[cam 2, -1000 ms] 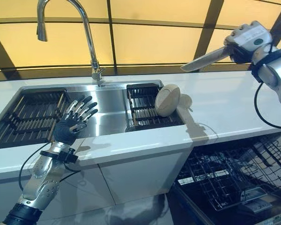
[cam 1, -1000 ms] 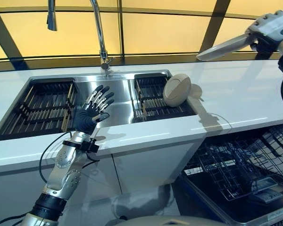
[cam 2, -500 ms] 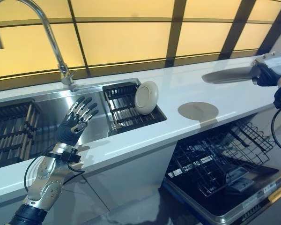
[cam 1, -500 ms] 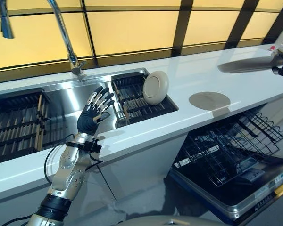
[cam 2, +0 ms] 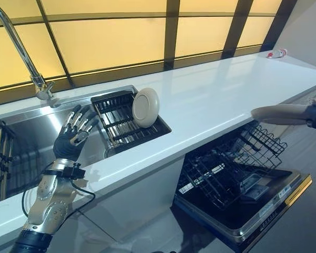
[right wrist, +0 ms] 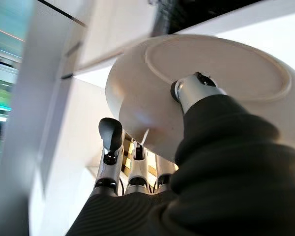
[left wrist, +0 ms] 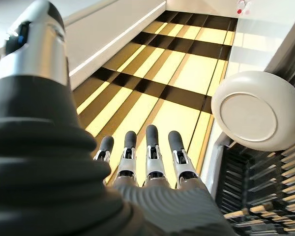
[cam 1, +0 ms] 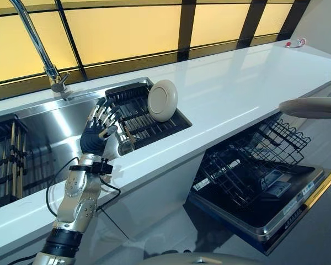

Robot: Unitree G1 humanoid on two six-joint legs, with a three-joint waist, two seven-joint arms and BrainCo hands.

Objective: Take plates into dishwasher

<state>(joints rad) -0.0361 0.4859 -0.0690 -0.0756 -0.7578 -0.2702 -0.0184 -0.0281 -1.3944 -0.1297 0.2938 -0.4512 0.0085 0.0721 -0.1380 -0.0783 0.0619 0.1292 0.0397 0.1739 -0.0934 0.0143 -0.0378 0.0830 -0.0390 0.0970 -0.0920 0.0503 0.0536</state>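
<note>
Above dishwasher rack (cam 2: 229, 168) | right hand (right wrist: 196, 162) pinches plate (cam 2: 279, 114), hand mostly cut off | left hand (cam 1: 96, 132) fingers spread

Left hand (left wrist: 152, 162) fingers straight; cream plate (left wrist: 250, 110) upright in dark rack (left wrist: 265, 191)

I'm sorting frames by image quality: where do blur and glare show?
Right wrist view: the background past the held plate is smeared, and the right hand is sharp. Left eye view: the white counter carries a bright sheen. Left wrist view: the racked plate reads crisp.
</note>
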